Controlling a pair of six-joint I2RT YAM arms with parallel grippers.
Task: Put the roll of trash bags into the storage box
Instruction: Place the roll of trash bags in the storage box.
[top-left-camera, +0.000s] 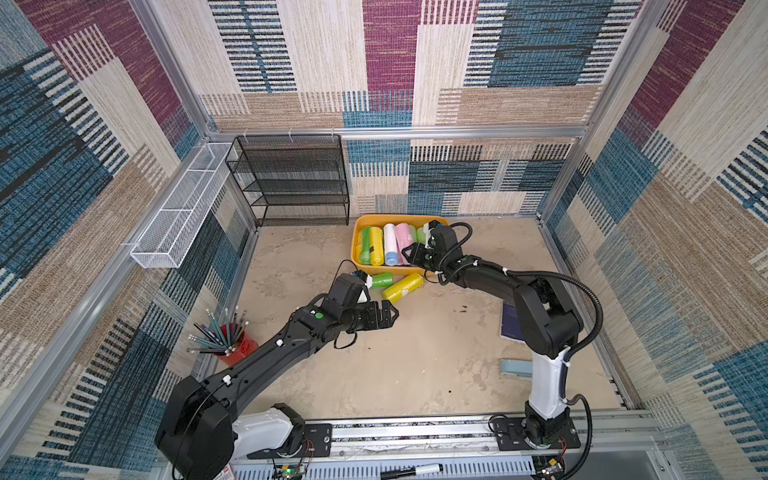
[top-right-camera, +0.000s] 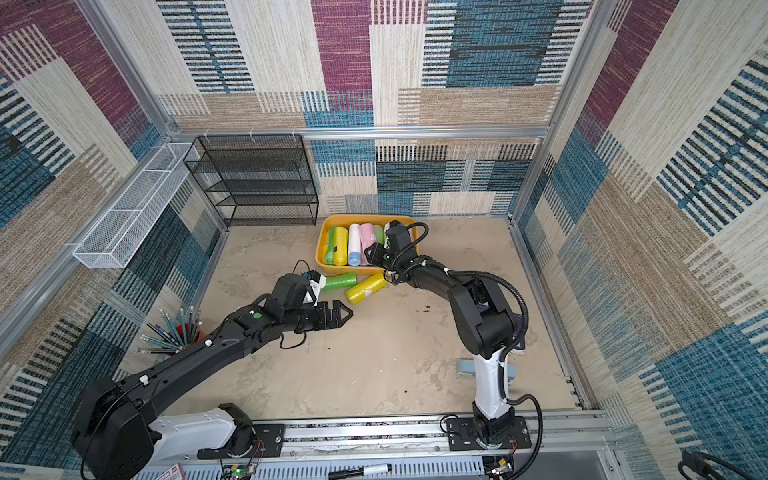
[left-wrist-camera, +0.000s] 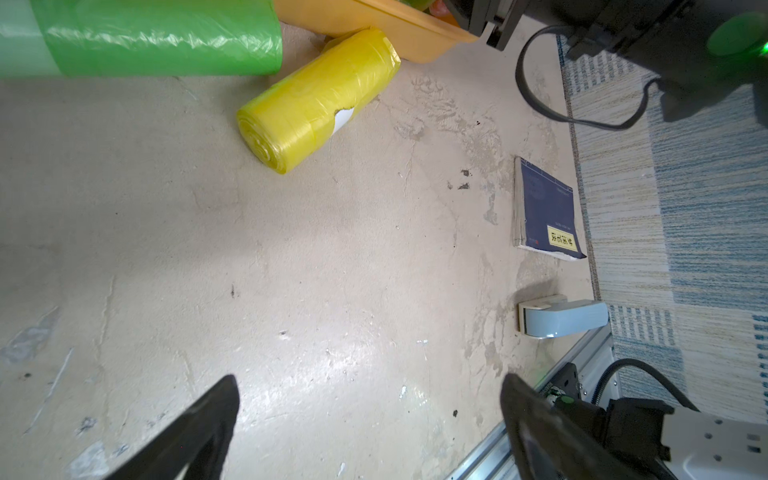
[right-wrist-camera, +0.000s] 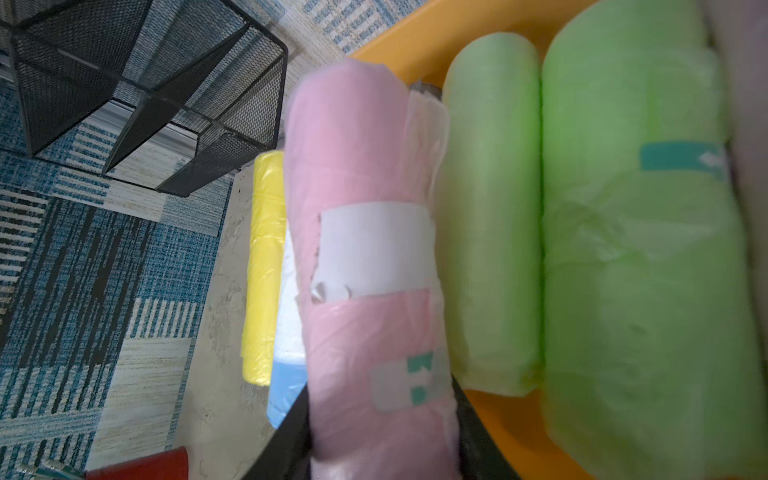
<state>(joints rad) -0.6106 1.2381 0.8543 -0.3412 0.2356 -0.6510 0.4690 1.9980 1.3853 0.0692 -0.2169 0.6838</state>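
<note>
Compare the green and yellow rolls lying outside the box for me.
Green roll is partly hidden by the left arm in both top views; yellow roll shows whole. Green roll lies nearer the left arm, yellow roll nearer the right arm. Both lie on their sides on the table, outside the box.

At 12 o'clock on the worktop (top-left-camera: 415, 365): storage box (top-left-camera: 432, 219), packed with rolls. Just outside, at its 6 o'clock: green roll (top-left-camera: 383, 280), yellow roll (top-left-camera: 402, 286). At their 7 o'clock: left tool (top-left-camera: 395, 316), spread wide. Over the box's 5 o'clock corner, against pink roll (top-left-camera: 401, 239): right tool (top-left-camera: 411, 253).
</note>
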